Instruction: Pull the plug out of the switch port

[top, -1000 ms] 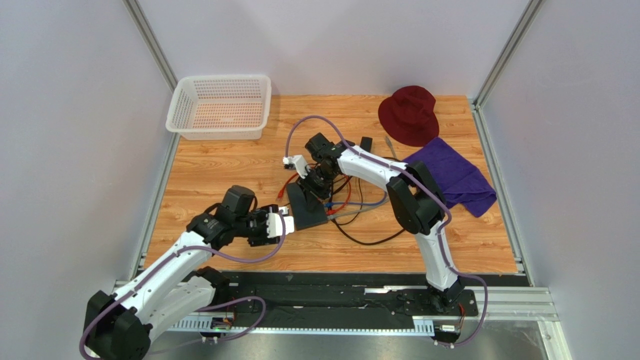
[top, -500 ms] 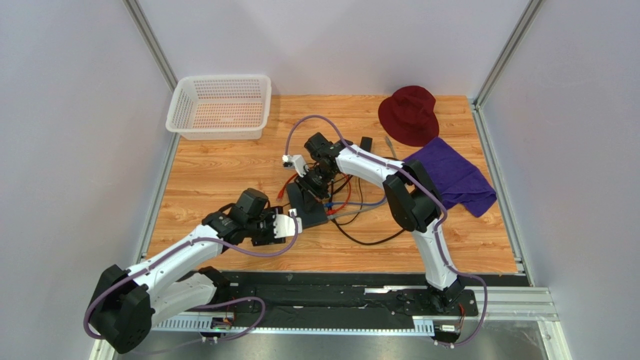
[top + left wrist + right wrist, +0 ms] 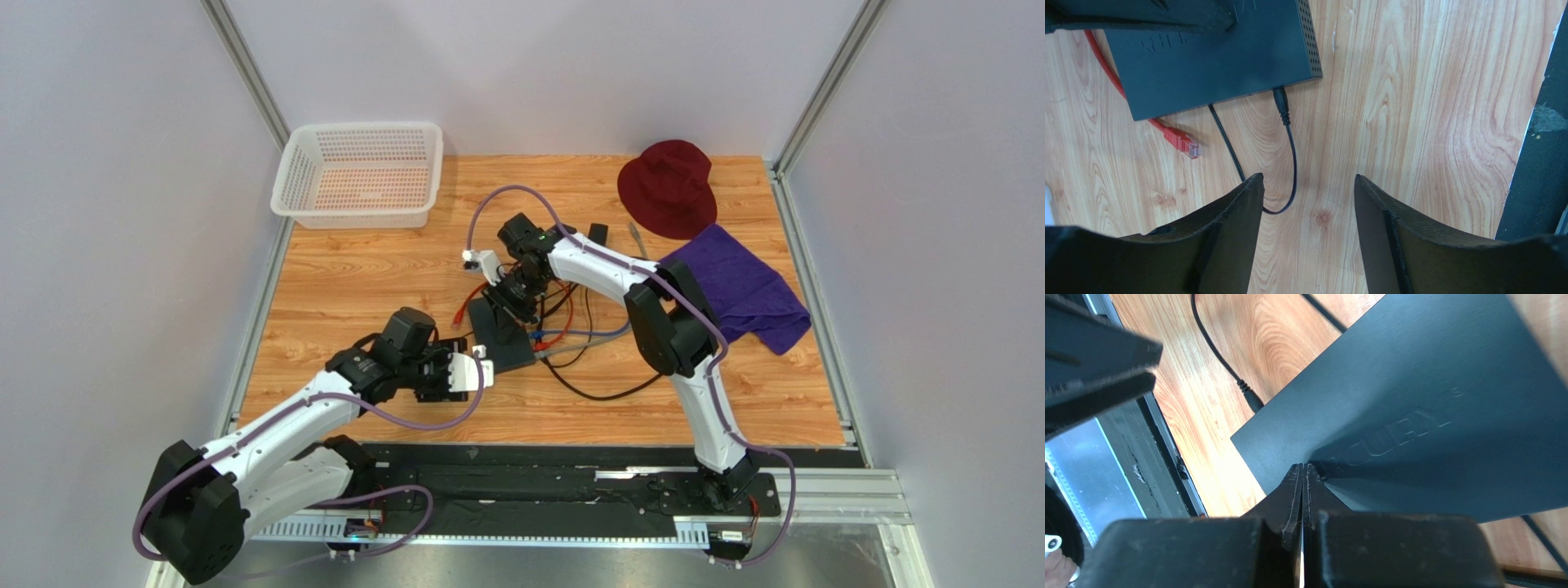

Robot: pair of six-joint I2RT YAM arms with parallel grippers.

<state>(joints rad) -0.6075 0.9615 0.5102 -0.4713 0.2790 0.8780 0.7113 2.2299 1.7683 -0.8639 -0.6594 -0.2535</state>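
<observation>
Plug (image 3: pixel 1280 103), black, sits in the edge of the dark grey switch (image 3: pixel 1211 55) that faces my left claw (image 3: pixel 1308 184), close to the box's corner on the wooden table (image 3: pixel 1413 92). A loose red connector (image 3: pixel 1185 144) lies just beside that edge. My left claw hovers near the plug, fingers spread, holding nothing. My right claw (image 3: pixel 1303 471), pressed together, sets its tips on the switch's top.

Surface: wooden table (image 3: pixel 368 294), mid-frame. Upper left: white basket (image 3: pixel 358 174). Upper right: dark red hat (image 3: pixel 669 186), purple cloth (image 3: pixel 740 292) just below. Centre: dark grey switch box (image 3: pixel 505 343); red cable (image 3: pixel 463 306) at its left, black cable (image 3: pixel 601 392) looping lower right.
</observation>
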